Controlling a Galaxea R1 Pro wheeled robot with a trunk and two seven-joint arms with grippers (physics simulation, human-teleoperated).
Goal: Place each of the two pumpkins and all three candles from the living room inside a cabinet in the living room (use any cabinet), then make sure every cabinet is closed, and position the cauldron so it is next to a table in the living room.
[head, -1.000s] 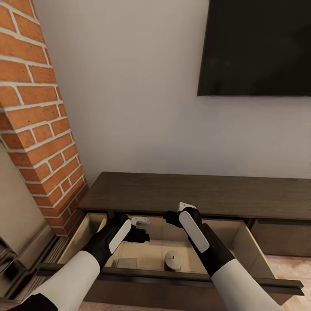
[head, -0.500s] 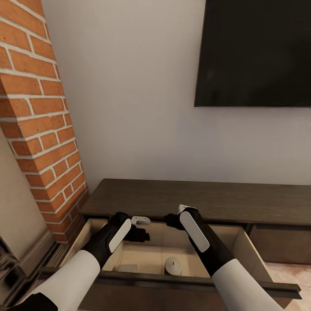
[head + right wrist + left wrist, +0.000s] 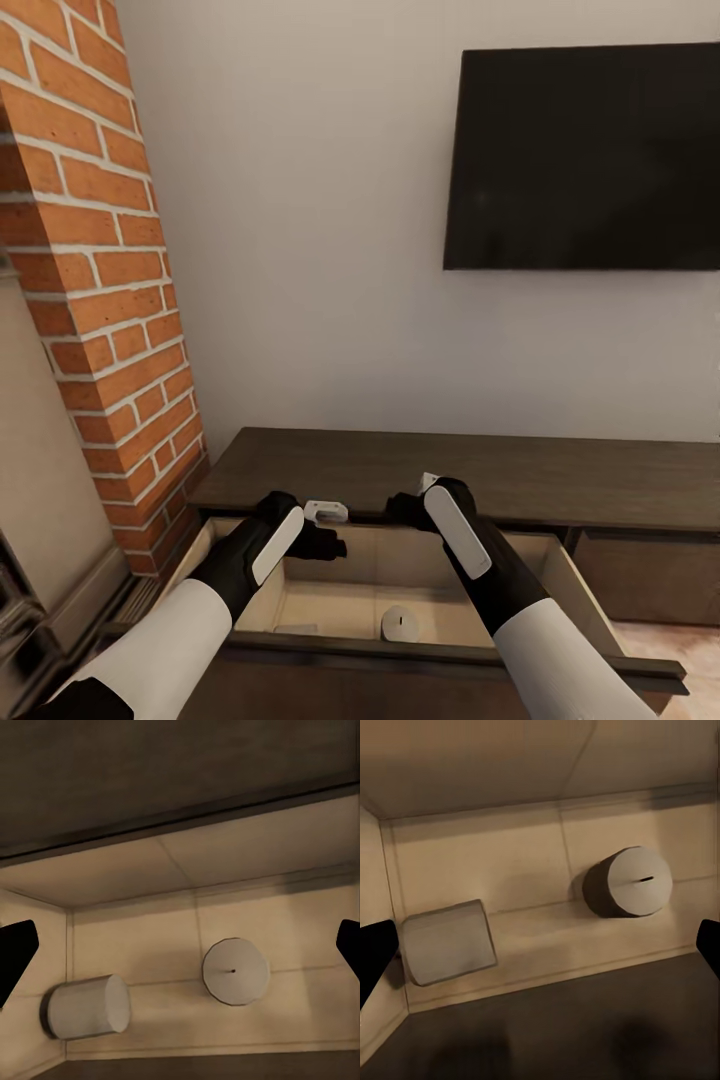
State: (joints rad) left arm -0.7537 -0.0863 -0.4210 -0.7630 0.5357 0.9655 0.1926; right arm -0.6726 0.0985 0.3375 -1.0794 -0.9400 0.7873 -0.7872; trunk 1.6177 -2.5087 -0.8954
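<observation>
Dark-brown wood makes the long low cabinet (image 3: 560,480), and its left drawer (image 3: 575,590) stands pulled out under both arms. Two candles lie inside on the pale floor of the drawer: the upright candle (image 3: 400,623) stands with its wick up, and the fallen candle (image 3: 448,942) lies on its side close to the drawer's corner, its long axis about along the drawer front. The two are apart, not touching. Both grippers hang above the drawer and point down into it; the left gripper (image 3: 322,535) is more over the fallen candle's side, the right gripper (image 3: 412,500) more over the upright one. In both wrist views the dark tips of the fingers (image 3: 16,952) show far apart, and nothing is between them. I judge that the next move is to draw the arms up and back over the front edge (image 3: 420,655); the open room is upward, since the cabinet top overhangs close behind the grippers.
</observation>
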